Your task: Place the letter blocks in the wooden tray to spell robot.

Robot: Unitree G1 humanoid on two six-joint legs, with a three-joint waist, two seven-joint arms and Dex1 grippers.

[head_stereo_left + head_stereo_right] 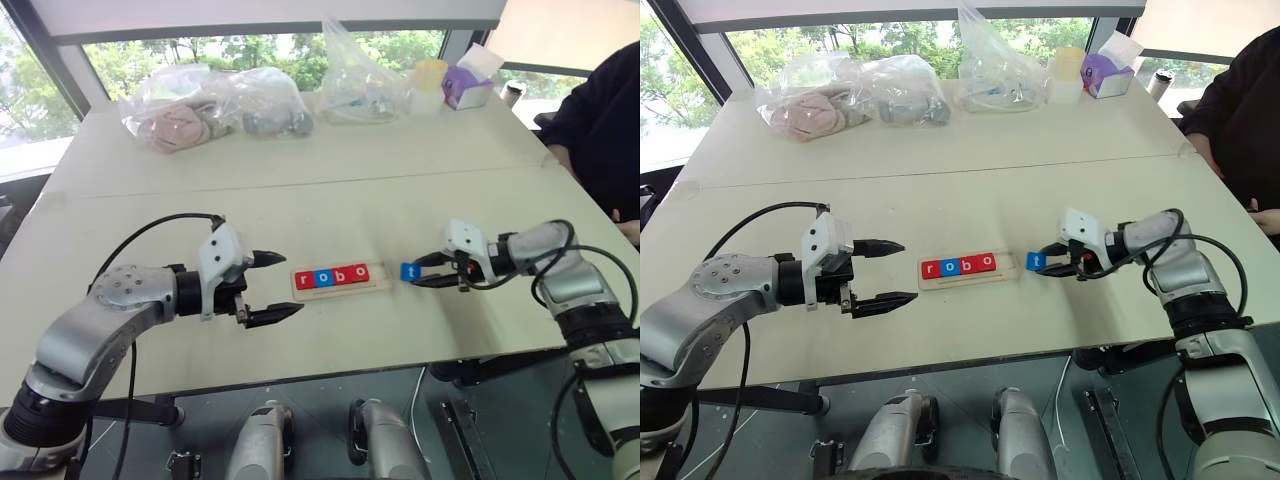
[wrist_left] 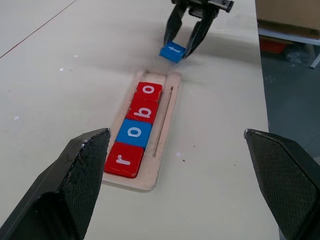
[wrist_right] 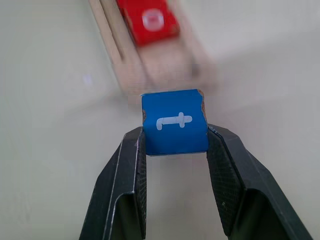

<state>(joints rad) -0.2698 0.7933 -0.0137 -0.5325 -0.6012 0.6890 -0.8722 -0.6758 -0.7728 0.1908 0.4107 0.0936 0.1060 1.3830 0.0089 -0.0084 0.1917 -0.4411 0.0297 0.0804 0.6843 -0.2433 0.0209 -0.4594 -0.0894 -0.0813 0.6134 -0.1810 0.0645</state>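
The wooden tray (image 1: 341, 288) lies on the table between my two arms. It holds several letter blocks reading r, o, b, o: red r (image 1: 306, 280), blue o (image 1: 324, 277), red b (image 1: 343, 274), red o (image 1: 361, 271). The tray's right end slot is bare. Just right of that end, my right gripper (image 1: 415, 273) is shut on the blue t block (image 3: 174, 121), held a little above the table. My left gripper (image 1: 290, 286) stands open to the left of the tray, nothing between its fingers.
Clear plastic bags (image 1: 215, 108) with soft items, a yellow cup (image 1: 430, 82) and a purple tissue box (image 1: 466, 88) sit at the table's far side. A person in dark clothes (image 1: 598, 120) sits at the right. The table's front edge runs just below both grippers.
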